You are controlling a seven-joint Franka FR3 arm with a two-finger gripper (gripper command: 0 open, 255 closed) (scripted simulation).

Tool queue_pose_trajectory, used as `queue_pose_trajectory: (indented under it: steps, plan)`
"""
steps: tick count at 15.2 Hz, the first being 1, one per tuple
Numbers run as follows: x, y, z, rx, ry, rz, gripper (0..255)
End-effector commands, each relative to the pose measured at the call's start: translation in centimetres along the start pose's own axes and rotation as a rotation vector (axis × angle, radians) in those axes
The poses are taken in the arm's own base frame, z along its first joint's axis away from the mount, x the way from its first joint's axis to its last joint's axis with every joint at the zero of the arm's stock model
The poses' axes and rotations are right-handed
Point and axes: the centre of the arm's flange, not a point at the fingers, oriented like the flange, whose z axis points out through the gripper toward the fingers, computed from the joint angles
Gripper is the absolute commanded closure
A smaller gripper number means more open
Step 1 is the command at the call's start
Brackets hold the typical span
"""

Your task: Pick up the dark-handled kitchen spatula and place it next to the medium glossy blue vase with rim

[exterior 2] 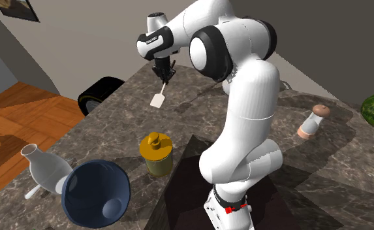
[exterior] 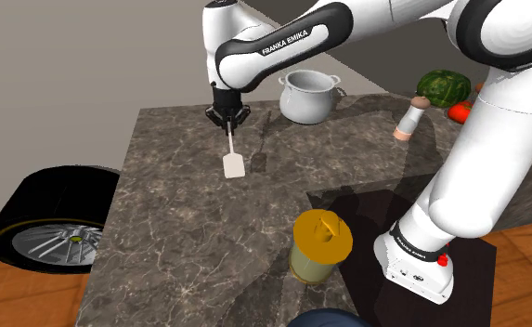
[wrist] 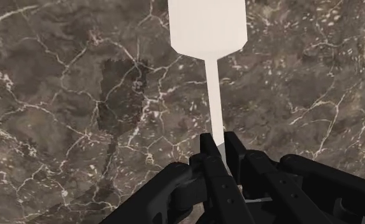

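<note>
Over bare marble countertop, inside its edges, fingers clasp the white spatula; pot well apart.

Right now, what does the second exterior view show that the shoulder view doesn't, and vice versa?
The second exterior view adds a white jug beside the blue vase and its open mouth. The shoulder view adds a white pot farther back on the counter. Both show the gripper shut on the white spatula, the yellow-lidded jar and the shaker.
</note>
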Motion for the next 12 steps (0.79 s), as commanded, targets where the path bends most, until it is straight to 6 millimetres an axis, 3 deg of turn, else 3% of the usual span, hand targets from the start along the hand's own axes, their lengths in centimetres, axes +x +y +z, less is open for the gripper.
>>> queue_pose_trajectory:
  steps: [1,12]
  plan:
    - [0.0,0.0,-1.0,0.000,0.000,0.000,255]
    - [0.4,0.0,-6.8,0.000,0.000,0.000,255]
